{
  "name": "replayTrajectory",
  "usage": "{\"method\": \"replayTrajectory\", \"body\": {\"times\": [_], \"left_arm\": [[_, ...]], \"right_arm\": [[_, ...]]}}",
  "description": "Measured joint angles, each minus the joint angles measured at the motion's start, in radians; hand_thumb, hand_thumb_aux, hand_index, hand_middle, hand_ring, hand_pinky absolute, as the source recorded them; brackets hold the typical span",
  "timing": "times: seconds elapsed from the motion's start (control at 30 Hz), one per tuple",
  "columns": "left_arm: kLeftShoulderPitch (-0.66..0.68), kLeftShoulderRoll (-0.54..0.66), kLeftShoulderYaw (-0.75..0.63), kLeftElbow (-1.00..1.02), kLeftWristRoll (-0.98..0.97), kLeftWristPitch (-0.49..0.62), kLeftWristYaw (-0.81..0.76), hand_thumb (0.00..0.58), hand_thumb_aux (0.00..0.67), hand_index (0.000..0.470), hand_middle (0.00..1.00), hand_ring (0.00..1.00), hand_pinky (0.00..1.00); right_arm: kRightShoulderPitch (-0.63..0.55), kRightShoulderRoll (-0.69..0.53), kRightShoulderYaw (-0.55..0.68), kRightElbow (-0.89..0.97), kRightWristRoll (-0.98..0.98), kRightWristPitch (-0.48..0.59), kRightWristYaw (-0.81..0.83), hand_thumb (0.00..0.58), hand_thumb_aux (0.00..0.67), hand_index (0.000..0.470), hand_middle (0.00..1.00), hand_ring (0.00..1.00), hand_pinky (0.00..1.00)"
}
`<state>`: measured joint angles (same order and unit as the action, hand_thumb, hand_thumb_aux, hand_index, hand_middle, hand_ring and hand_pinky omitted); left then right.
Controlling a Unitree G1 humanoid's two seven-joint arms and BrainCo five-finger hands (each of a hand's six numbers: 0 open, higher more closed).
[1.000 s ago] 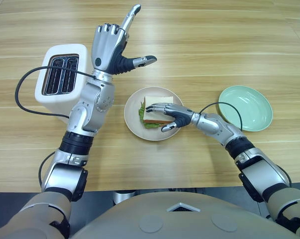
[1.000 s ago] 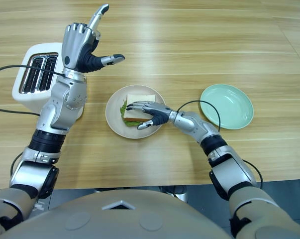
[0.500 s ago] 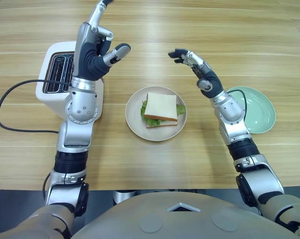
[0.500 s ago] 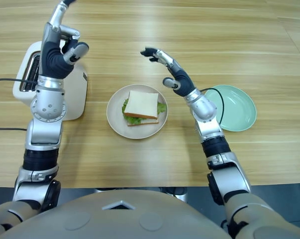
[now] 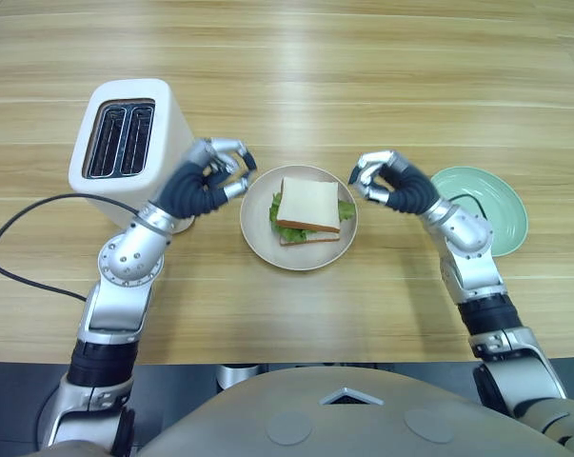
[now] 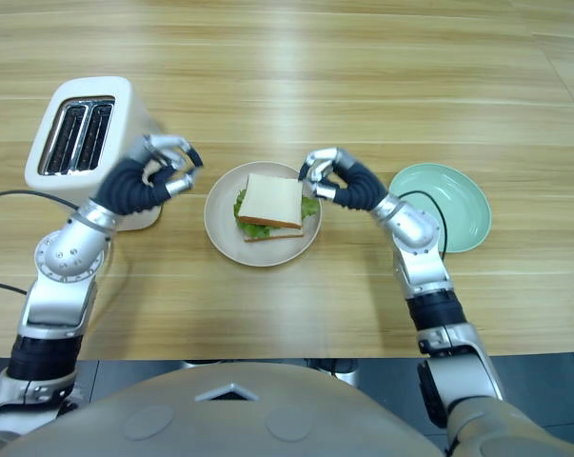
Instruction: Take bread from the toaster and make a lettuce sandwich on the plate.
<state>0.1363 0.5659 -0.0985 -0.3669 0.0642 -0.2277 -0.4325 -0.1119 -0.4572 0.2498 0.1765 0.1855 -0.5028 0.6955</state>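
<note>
A sandwich [image 5: 308, 208] of white bread with green lettuce showing at its edges lies on the beige plate [image 5: 259, 235] in the middle of the table. The white toaster [image 5: 125, 143] stands to the left with both slots dark. My left hand [image 5: 213, 178] hovers between toaster and plate, fingers curled and holding nothing. My right hand [image 5: 385, 179] hovers just right of the plate's rim, fingers also curled and holding nothing. Neither hand touches the sandwich.
A green plate [image 5: 491, 205] sits at the right with a black cable crossing its near edge. My left arm's black cable [image 5: 20, 248] loops over the table on the left. Bare wooden table lies beyond and in front of the plates.
The left hand has come down and the right hand has risen from the sandwich, to either side of the plate, and their fingers have curled. The sandwich has stayed on the plate since the right hand left it.
</note>
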Motion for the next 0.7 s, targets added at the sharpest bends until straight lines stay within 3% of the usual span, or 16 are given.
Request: {"method": "replayTrajectory", "body": {"times": [0.13,0.37,0.57,0.7], "left_arm": [[0.061,0.043,-0.105,0.042,0.011,-0.035,-0.122,0.580,0.670,0.460,1.00,1.00,1.00],[0.085,0.104,-0.257,0.200,0.211,-0.071,-0.178,0.580,0.670,0.460,1.00,1.00,1.00],[0.063,0.116,-0.294,0.255,0.323,-0.118,-0.152,0.580,0.670,0.460,1.00,1.00,1.00],[-0.064,0.064,-0.327,0.361,0.508,-0.136,-0.008,0.580,0.670,0.460,1.00,1.00,1.00]], "right_arm": [[0.053,-0.027,0.077,0.001,-0.167,0.000,0.014,0.580,0.670,0.460,1.00,1.00,1.00],[0.071,-0.005,0.139,0.024,-0.395,0.016,-0.081,0.580,0.670,0.460,1.00,1.00,1.00],[0.104,-0.011,0.166,0.011,-0.466,0.046,-0.091,0.580,0.670,0.460,1.00,1.00,1.00],[0.084,0.002,0.174,0.023,-0.500,0.053,-0.112,0.580,0.670,0.460,1.00,1.00,1.00]]}}
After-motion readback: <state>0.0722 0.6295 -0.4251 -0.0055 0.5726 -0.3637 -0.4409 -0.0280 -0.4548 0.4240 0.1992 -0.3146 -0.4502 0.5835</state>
